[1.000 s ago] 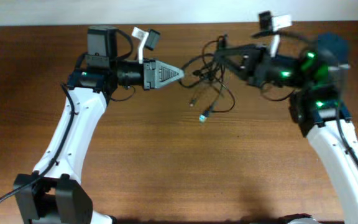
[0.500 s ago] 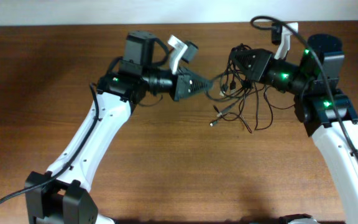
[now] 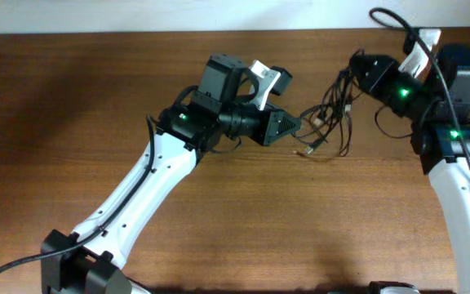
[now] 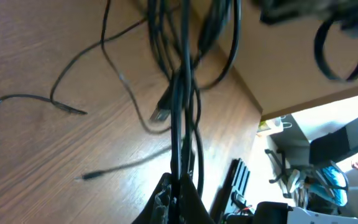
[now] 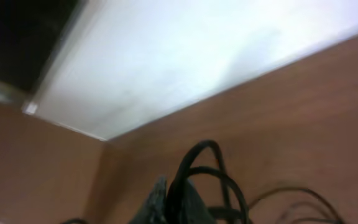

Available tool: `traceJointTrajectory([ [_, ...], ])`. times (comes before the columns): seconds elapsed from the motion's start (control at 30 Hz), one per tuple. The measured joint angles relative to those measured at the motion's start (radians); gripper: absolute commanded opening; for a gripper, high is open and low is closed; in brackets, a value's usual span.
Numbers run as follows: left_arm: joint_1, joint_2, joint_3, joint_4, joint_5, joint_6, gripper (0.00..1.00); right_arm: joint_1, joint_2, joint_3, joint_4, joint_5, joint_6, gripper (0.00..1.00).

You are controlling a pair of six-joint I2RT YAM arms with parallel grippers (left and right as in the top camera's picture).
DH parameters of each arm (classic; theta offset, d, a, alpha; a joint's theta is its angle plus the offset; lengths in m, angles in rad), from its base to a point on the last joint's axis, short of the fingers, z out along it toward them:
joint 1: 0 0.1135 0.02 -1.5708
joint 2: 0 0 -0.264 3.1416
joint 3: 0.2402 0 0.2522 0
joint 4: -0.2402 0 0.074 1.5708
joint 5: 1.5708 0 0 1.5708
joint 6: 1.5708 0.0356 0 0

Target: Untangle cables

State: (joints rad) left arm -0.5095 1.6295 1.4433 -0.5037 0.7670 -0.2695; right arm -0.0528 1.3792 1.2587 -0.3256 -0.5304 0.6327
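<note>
The cables [image 3: 330, 114] are thin black wires, knotted in a bundle that hangs between my two grippers above the table's far right. My left gripper [image 3: 297, 126] is shut on strands at the bundle's left end. In the left wrist view the cables [image 4: 180, 93] run straight up from the shut jaws [image 4: 180, 186], with loose ends and small plugs hanging above the wood. My right gripper [image 3: 356, 72] is shut on the bundle's upper right part. In the right wrist view black cable loops [image 5: 207, 168] rise out of its jaws [image 5: 178, 198].
The brown wooden table [image 3: 235, 212] fills the overhead view, and a white wall strip runs along its far edge. In the left wrist view the table edge [image 4: 260, 106] is close on the right, with chairs and floor clutter beyond it.
Both arms have moved to the right with the bundle. The left gripper has followed it across the table, and the cables are now drawn tighter and further right.
</note>
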Motion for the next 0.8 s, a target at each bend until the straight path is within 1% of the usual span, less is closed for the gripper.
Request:
traceJointTrajectory([
  [0.03, 0.002, 0.0, 0.0, -0.004, -0.017, 0.0, 0.0, 0.0, 0.0, 0.0, -0.06, 0.014, -0.016, 0.56],
  [0.07, 0.002, 0.0, 0.0, -0.008, -0.043, 0.0, 0.0, -0.001, 0.0, 0.0, -0.103, -0.004, -0.034, 0.96],
  [0.1, 0.002, 0.0, -0.001, -0.008, -0.077, 0.0, 0.0, -0.003, 0.0, 0.0, -0.113, -0.051, -0.07, 1.0],
  [0.17, 0.002, 0.0, -0.001, -0.003, -0.116, 0.0, 0.0, -0.004, 0.0, 0.001, -0.171, -0.096, -0.098, 0.99],
  [0.27, 0.003, 0.0, -0.001, 0.011, -0.14, 0.0, 0.0, -0.003, 0.0, 0.001, -0.279, -0.126, -0.18, 1.0],
  [0.3, 0.003, 0.0, -0.001, 0.011, -0.141, 0.0, 0.0, -0.003, 0.0, 0.001, -0.292, -0.127, -0.19, 0.94],
  [0.33, 0.003, 0.0, -0.002, 0.011, -0.144, 0.0, 0.0, -0.003, 0.001, 0.001, -0.322, -0.126, -0.207, 0.84],
  [0.37, 0.003, 0.0, -0.002, 0.011, -0.144, 0.0, 0.0, -0.003, 0.001, 0.001, -0.338, -0.127, -0.222, 0.82],
  [0.43, 0.003, 0.0, -0.002, 0.01, -0.147, 0.0, 0.0, -0.003, 0.001, 0.001, -0.422, -0.126, -0.29, 0.74],
  [0.53, 0.003, 0.0, -0.002, -0.01, -0.148, 0.0, 0.0, -0.003, -0.001, 0.001, -0.517, -0.127, -0.358, 0.73],
  [0.6, 0.009, 0.0, -0.002, -0.029, -0.145, 0.0, 0.0, -0.003, -0.022, 0.001, -0.57, -0.127, -0.373, 0.73],
  [0.63, 0.019, -0.001, -0.002, -0.042, -0.139, 0.0, 0.0, -0.003, -0.05, 0.0, -0.606, -0.126, -0.38, 0.73],
  [0.7, 0.08, -0.026, -0.002, -0.102, -0.094, 0.0, 0.0, -0.003, -0.211, 0.0, -0.673, -0.127, -0.401, 0.73],
  [0.73, 0.098, -0.045, -0.002, -0.111, -0.069, 0.006, 0.0, 0.001, -0.263, 0.001, -0.711, -0.127, -0.406, 0.73],
  [0.8, 0.12, -0.117, -0.005, -0.127, 0.025, 0.03, 0.0, 0.045, -0.381, 0.001, -0.768, -0.129, -0.435, 0.72],
])
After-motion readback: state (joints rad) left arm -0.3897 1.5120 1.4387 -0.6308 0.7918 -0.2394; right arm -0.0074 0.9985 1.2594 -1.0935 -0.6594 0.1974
